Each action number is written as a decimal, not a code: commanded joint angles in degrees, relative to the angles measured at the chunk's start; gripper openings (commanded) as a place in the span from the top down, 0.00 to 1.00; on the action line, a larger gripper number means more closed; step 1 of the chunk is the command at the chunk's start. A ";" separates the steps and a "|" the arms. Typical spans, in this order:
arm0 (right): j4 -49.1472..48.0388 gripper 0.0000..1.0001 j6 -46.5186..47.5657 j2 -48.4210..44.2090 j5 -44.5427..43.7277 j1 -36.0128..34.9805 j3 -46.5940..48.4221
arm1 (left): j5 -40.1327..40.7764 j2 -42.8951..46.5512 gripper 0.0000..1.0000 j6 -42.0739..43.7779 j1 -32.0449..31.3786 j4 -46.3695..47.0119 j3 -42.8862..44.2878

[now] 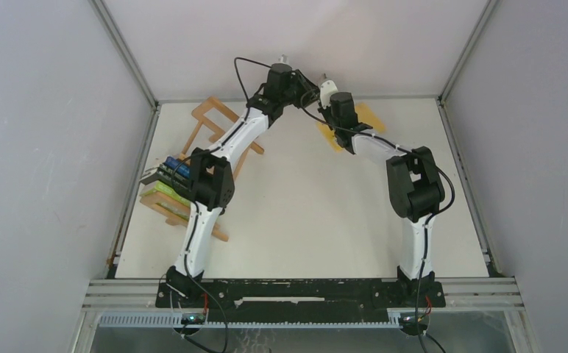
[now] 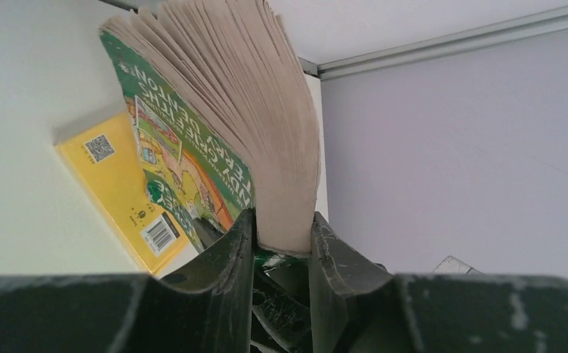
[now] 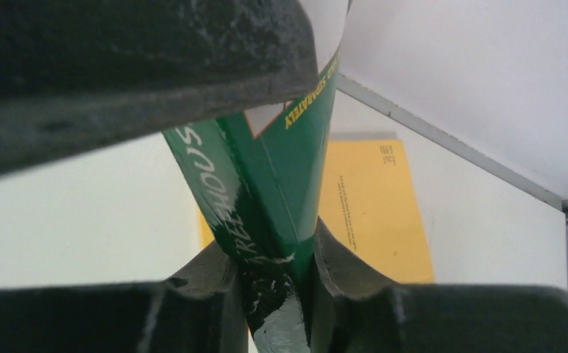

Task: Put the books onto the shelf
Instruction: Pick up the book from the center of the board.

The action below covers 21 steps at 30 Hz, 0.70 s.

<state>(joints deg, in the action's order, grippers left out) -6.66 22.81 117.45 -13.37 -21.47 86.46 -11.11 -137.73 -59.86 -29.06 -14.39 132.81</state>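
The left gripper [image 2: 282, 229] was clamped on the page block of the green book [image 2: 193, 158], and the leaves fanned out past its fingertips. The right gripper [image 3: 272, 250] was closed on this book's green cover, which rose between its fingers. Just beyond both grippers, the yellow book [image 2: 115, 184] lay flat on the table [image 1: 303, 220]. The shelf [image 1: 218, 107] stood well apart, off to the left of both grippers, and already carried other books [image 1: 169, 176].

Green book [image 2: 185, 169] hangs fanned open, well right of the shelf [image 1: 209, 112] — yellow book [image 3: 373, 213] lies flat beneath; other books [image 1: 167, 179] sit on the shelf.
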 commanded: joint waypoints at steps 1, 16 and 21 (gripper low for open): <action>-2.87 0.94 1.13 -1.71 -5.51 0.91 2.18 | -2.76 9.87 1.00 -0.91 -1.12 2.64 -2.05; 3.46 1.00 -4.97 -15.05 -4.47 -1.59 -0.05 | 7.78 31.12 0.52 0.75 -1.24 0.55 -17.41; 6.36 1.00 -7.25 -19.48 -2.19 -3.63 0.09 | 13.88 39.82 0.44 2.64 -1.39 -2.94 -19.80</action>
<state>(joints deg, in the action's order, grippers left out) -0.91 19.25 102.13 -10.59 -26.41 86.00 -3.05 -110.83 -58.04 -30.61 -16.12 114.41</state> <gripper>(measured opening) 0.370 0.533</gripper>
